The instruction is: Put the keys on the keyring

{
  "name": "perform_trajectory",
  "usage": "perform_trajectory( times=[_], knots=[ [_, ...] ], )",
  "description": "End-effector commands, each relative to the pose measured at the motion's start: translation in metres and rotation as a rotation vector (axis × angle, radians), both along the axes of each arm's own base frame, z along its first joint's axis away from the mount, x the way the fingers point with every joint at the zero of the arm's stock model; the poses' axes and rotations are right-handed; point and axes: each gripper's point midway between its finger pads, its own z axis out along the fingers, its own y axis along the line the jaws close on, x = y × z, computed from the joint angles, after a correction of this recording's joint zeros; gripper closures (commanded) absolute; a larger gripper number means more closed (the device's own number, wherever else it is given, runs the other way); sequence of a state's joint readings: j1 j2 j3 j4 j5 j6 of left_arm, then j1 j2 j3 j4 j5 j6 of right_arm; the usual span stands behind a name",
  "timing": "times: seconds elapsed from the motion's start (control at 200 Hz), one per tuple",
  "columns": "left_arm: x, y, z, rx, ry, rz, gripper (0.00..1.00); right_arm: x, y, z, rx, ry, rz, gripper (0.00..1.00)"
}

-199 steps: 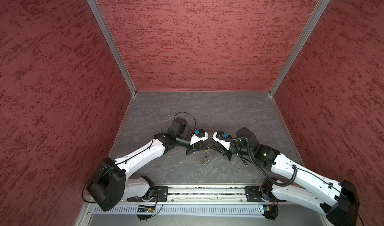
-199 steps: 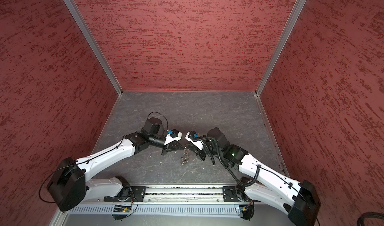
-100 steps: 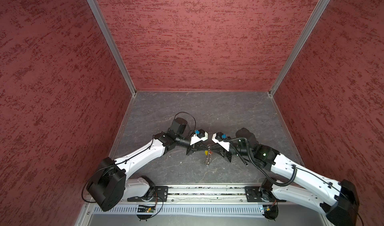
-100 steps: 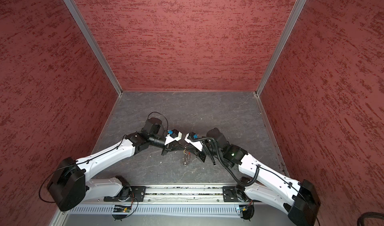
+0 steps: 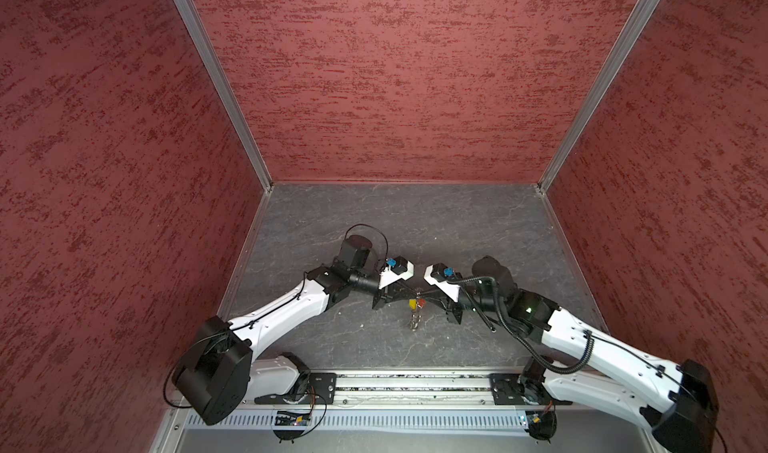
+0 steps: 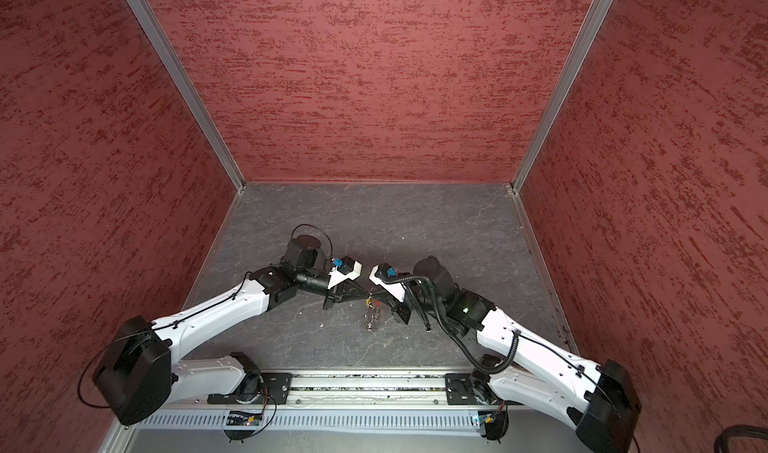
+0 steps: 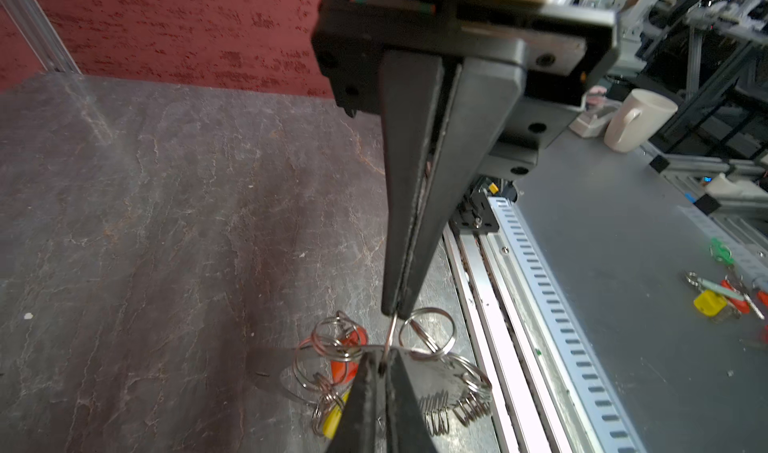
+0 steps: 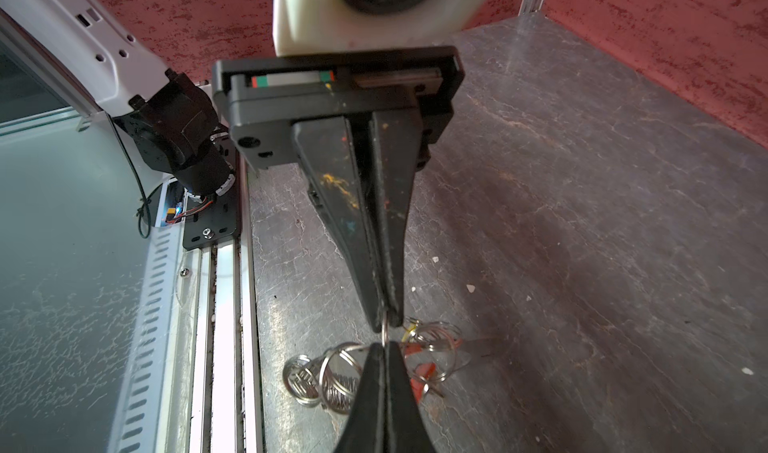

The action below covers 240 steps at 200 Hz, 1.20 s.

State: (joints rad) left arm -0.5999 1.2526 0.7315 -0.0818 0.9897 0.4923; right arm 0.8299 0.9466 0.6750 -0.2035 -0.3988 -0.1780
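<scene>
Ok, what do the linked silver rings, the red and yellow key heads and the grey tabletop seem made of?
Linked silver rings: polished metal wire, likely steel, from glints and coiled turns. Red key head and yellow key head: probably plastic covers, solid colour. Grey tabletop: matte, veined slate look; real stone or printed sheet, unclear.

Mottled red walls (image 5: pixel 395 76) with aluminium corner posts (image 5: pixel 217 81) enclose a grey, veined stone-look floor (image 5: pixel 395 222).
</scene>
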Motion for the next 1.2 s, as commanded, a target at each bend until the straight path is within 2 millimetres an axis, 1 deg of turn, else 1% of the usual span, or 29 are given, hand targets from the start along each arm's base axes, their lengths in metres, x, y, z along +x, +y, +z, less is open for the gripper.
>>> perform_trajectory(
  times=[0.0, 0.08, 0.125, 0.245, 0.276, 0.281, 0.391, 0.656, 0.827, 1.197],
  knots=[
    [0.001, 0.001, 0.029, -0.121, -0.053, -0.014, 0.83, 0.009, -0.002, 0.029, 0.12, -0.061, -0.054, 1.0],
    [0.005, 0.003, 0.032, -0.144, -0.046, 0.003, 0.76, 0.007, -0.002, 0.038, 0.192, -0.063, -0.053, 1.0],
    [0.007, 0.006, 0.035, -0.163, -0.036, 0.009, 0.73, 0.006, -0.002, 0.043, 0.231, -0.071, -0.055, 1.0],
    [0.006, 0.009, 0.041, -0.203, -0.035, -0.009, 0.72, 0.003, -0.005, 0.06, 0.342, -0.106, -0.055, 1.0],
    [0.005, 0.009, 0.042, -0.205, -0.033, -0.017, 0.72, 0.002, -0.006, 0.061, 0.36, -0.11, -0.053, 1.0],
    [0.005, 0.009, 0.042, -0.206, -0.033, -0.018, 0.72, 0.002, -0.006, 0.064, 0.371, -0.116, -0.053, 1.0],
    [0.002, 0.008, 0.046, -0.221, -0.041, -0.036, 0.73, 0.0, -0.006, 0.071, 0.44, -0.128, -0.044, 1.0],
    [0.0, 0.007, 0.046, -0.223, -0.03, -0.05, 0.75, -0.005, -0.003, 0.076, 0.527, -0.147, -0.003, 1.0],
    [0.0, 0.006, 0.048, -0.225, -0.017, -0.062, 0.78, -0.005, -0.001, 0.073, 0.543, -0.151, 0.006, 1.0],
    [-0.002, 0.006, 0.051, -0.235, -0.015, -0.072, 0.79, -0.003, 0.002, 0.065, 0.559, -0.139, 0.011, 1.0]
  ],
)
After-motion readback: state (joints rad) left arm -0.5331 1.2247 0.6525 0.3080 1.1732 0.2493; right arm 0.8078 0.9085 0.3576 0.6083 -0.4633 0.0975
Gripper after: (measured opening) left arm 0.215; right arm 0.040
